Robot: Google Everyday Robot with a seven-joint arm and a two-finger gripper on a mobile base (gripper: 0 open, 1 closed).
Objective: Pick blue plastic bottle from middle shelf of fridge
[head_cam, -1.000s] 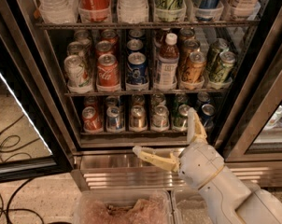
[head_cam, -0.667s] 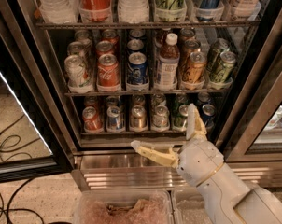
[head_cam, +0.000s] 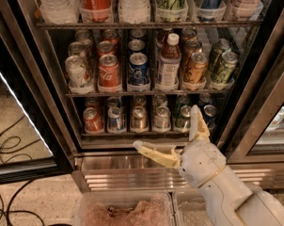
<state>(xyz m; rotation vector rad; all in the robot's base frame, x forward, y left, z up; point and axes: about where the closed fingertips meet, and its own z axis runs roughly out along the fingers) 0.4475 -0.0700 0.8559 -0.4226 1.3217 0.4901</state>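
Currently, the gripper (head_cam: 165, 127) is positioned low in front of the fridge (head_cam: 255, 93), level with the bottom rack and the steel base panel (head_cam: 132, 179), below the middle shelf (head_cam: 146, 93). Its two fingers are spread wide apart and hold nothing: one finger (head_cam: 151, 153) extends left across the base ledge, the other finger (head_cam: 197, 124) points upward in front of the lowest row of cans (head_cam: 132, 117). The white arm (head_cam: 226, 192) enters from the lower right corner. The blue plastic bottle (head_cam: 169, 62) stands upright on the middle shelf, in a front lane slightly right of centre, its white cap rising above the neighbouring cans. Immediately to its left is the blue Pepsi can (head_cam: 138, 69); further left are a red Coca-Cola can (head_cam: 109, 70) and a pale can (head_cam: 77, 72). Immediately to its right is an orange-brown can (head_cam: 196, 67), then two green cans (head_cam: 222, 64). The bottle is well above the gripper and apart from it. The top rack carries large clear bottles (head_cam: 55, 4) and taller cans. Two clear bins (head_cam: 123, 211) sit on the floor ahead of the base panel, and dark cables (head_cam: 5, 145) lie on the floor to the left.
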